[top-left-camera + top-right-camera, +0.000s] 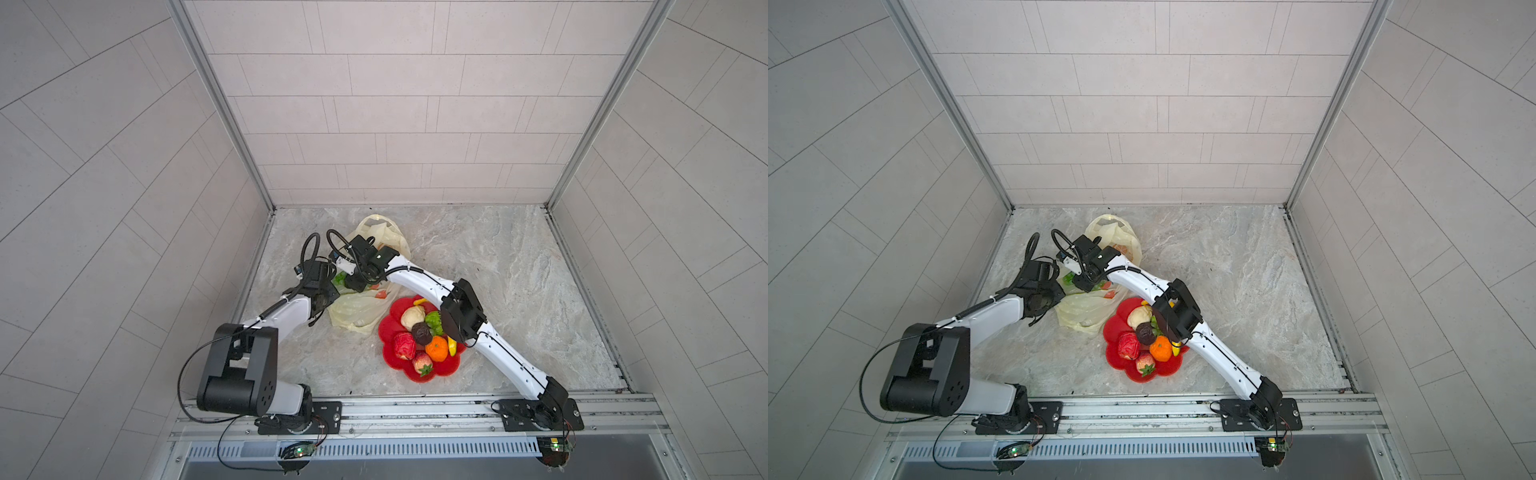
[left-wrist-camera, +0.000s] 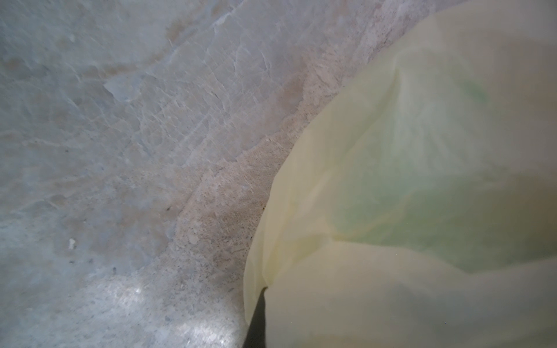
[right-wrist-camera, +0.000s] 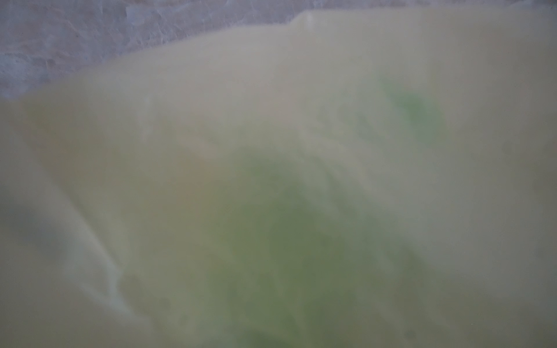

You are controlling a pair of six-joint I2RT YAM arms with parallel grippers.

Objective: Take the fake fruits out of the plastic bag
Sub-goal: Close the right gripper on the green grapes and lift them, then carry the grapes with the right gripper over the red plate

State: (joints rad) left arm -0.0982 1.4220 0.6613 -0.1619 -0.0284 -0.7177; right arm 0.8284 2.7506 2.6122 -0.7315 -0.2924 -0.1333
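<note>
The left arm's black shoulder joint (image 1: 237,365) is looming nearest, its left gripper (image 1: 328,301) pinching shut on the plastic bag (image 1: 357,311) lying on the table (image 1: 498,270). The right gripper (image 1: 354,284) is pushing into the bag beside a green fruit (image 1: 340,278), and I cannot tell how wide it is standing. To the right, the other fake fruits (image 1: 437,348) are sitting on the red plate (image 1: 440,372).

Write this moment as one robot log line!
left gripper: shut on plastic bag | right gripper: at bag, jaws hidden | green fruit: in bag | other fruits: on red plate

Marble tabletop (image 1: 498,270): plastic bag (image 1: 357,313), red plate (image 1: 446,369)
</note>
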